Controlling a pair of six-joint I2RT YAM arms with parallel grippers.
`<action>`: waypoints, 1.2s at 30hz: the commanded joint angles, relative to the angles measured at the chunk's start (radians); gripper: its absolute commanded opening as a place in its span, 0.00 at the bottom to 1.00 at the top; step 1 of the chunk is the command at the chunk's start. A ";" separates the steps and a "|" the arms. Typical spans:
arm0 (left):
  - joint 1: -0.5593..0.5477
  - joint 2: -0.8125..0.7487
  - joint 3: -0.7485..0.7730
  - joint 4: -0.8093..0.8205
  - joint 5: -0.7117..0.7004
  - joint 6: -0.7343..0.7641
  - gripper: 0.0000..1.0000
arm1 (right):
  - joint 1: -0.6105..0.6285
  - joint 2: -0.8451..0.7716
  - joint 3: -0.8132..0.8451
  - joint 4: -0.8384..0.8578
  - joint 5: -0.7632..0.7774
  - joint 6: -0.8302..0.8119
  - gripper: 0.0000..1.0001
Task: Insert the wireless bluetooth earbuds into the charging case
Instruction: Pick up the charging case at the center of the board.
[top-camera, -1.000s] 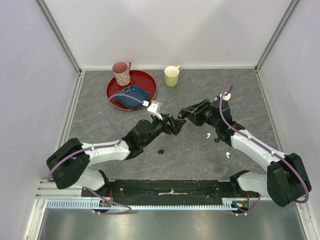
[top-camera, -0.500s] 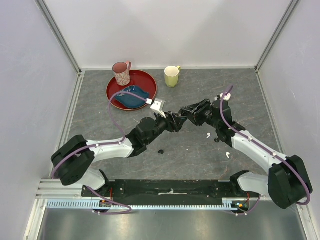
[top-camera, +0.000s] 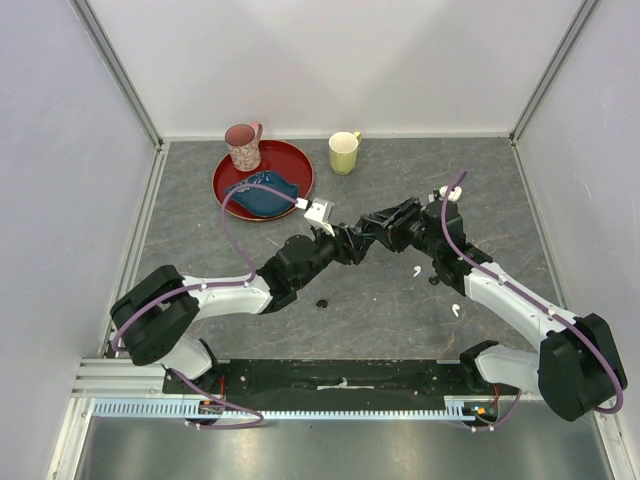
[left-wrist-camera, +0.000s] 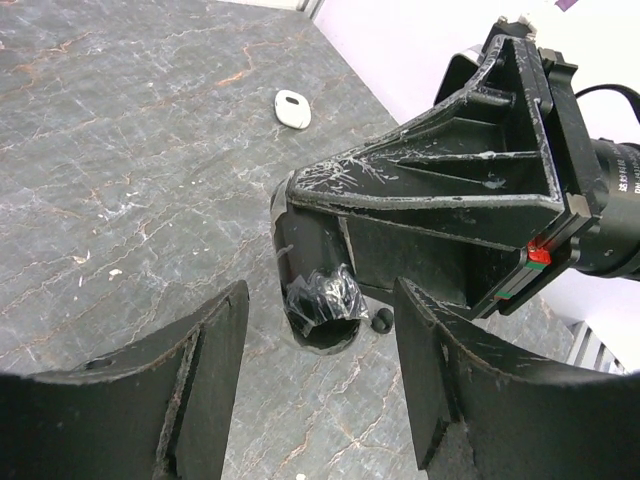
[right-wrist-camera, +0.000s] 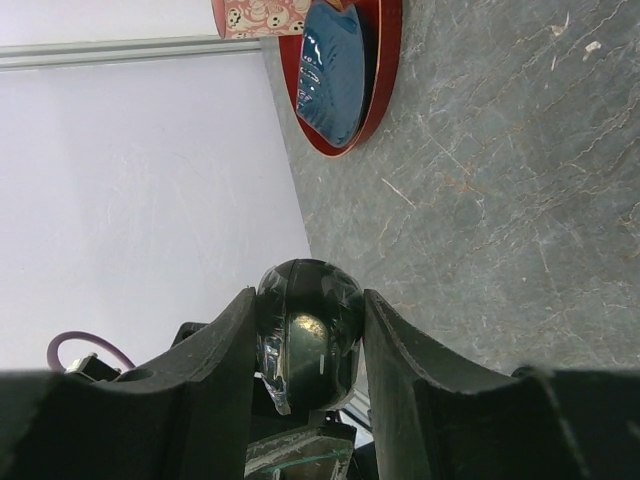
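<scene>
My right gripper (top-camera: 374, 229) is shut on a black glossy rounded object (right-wrist-camera: 306, 335) wrapped in shiny film, held above the table; it is also in the left wrist view (left-wrist-camera: 322, 300). My left gripper (top-camera: 352, 243) is open, its jaws spread just in front of that object's lower end, not touching it. Two small white pieces, which look like the earbuds, lie on the table right of the grippers (top-camera: 417, 271) (top-camera: 455, 309). The left wrist view shows one white oval piece with a darker centre (left-wrist-camera: 292, 108). I cannot tell if it is the case.
A red tray (top-camera: 296, 160) at the back left holds a blue dish (top-camera: 262, 193) and a pink patterned mug (top-camera: 243, 146). A yellow-green mug (top-camera: 344, 152) stands beside it. Small black bits lie on the table (top-camera: 322, 302) (top-camera: 433, 281). White walls stand all round.
My left arm has barely moved, its open jaws staying close to the object in my right gripper. The right arm has barely moved.
</scene>
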 joint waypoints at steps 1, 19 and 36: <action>-0.004 0.008 0.035 0.104 -0.033 0.014 0.66 | 0.004 -0.025 -0.002 0.029 -0.009 0.016 0.00; -0.004 0.033 0.049 0.107 -0.045 0.022 0.41 | 0.008 -0.042 0.001 0.033 -0.055 0.035 0.00; -0.002 -0.002 0.013 0.107 -0.059 0.120 0.02 | 0.010 -0.031 0.034 -0.020 -0.084 -0.045 0.63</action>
